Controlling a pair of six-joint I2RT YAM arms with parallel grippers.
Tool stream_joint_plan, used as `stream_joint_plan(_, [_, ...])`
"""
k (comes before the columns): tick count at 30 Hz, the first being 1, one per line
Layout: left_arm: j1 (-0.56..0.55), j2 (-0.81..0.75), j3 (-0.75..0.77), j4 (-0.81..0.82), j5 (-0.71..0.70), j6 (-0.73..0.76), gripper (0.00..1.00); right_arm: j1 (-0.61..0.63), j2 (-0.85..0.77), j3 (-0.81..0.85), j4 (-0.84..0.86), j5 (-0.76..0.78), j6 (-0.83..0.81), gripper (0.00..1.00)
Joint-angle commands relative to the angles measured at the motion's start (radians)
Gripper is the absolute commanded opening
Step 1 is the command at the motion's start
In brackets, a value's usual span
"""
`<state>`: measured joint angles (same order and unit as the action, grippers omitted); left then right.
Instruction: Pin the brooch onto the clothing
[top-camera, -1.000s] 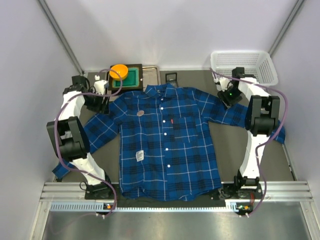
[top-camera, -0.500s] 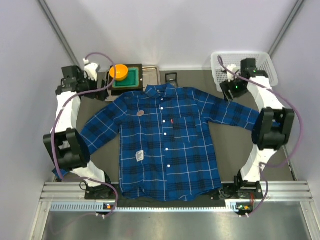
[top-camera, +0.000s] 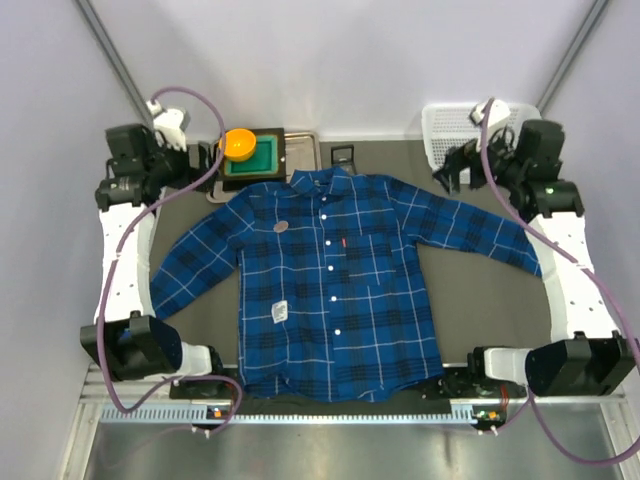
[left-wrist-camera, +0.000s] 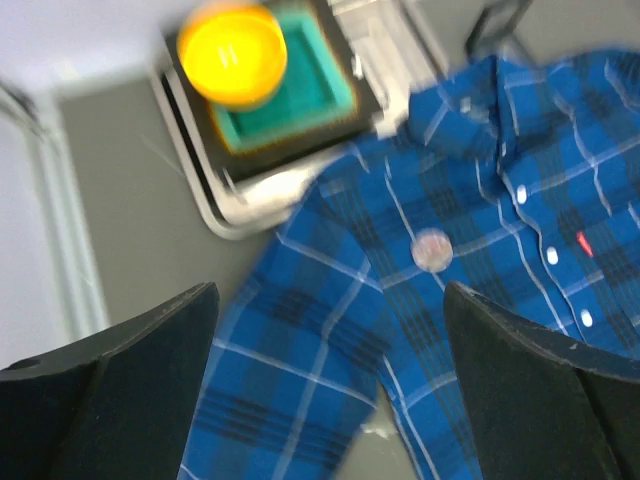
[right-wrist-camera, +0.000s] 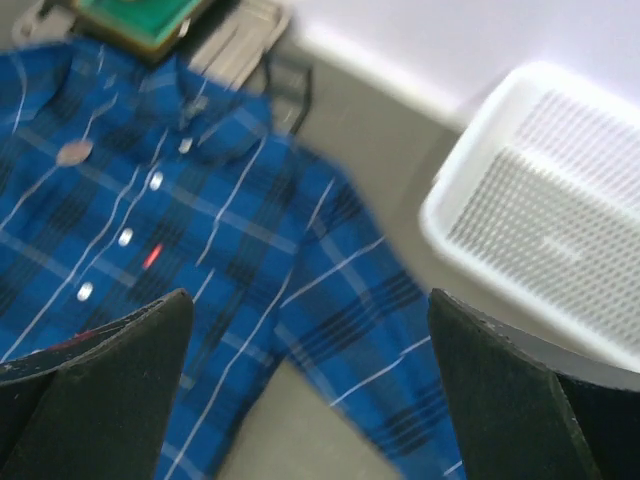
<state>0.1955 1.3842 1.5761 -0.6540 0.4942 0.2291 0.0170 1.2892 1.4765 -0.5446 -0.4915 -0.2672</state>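
Top external view: the small round pinkish-grey brooch (top-camera: 281, 225) sits on the flat-spread blue plaid button-up shirt (top-camera: 380, 300), just below its collar. Left gripper (left-wrist-camera: 325, 330) and right gripper (right-wrist-camera: 305, 340) hang clear, fingers apart, empty; pinning seems done.

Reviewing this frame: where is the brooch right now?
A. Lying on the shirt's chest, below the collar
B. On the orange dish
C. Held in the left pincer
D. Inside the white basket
A: the brooch lies flat on the shirt, just below the collar and beside the button row, with nothing gripping it.
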Motion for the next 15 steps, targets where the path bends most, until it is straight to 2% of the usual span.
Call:
stream_joint_plan(1, [-0.04,-0.031,-0.206,-0.15,-0.129,-0.083,0.98,0.017,-0.074,-0.276,-0.044,-0.056,0.023,0.99])
stream_joint_plan(2, [-0.045,-0.086,-0.296,-0.112,-0.149,-0.1,0.98,0.023,-0.099,-0.324,-0.044,-0.026,0.013,0.99])
stream_joint_plan(6, [-0.1,-0.207,-0.493,0.01,-0.287,-0.12,0.98,0.077,-0.212,-0.516,-0.035,0.164,-0.073,0.99])
stream_joint_plan(11, [-0.162,-0.234,-0.574,0.059,-0.368,-0.103,0.98,0.078,-0.319,-0.616,-0.026,0.202,-0.067,0.99])
stream_joint_plan(15, [-0.176,-0.244,-0.564,0.073,-0.405,-0.099,0.98,0.078,-0.37,-0.624,-0.023,0.173,-0.038,0.99])
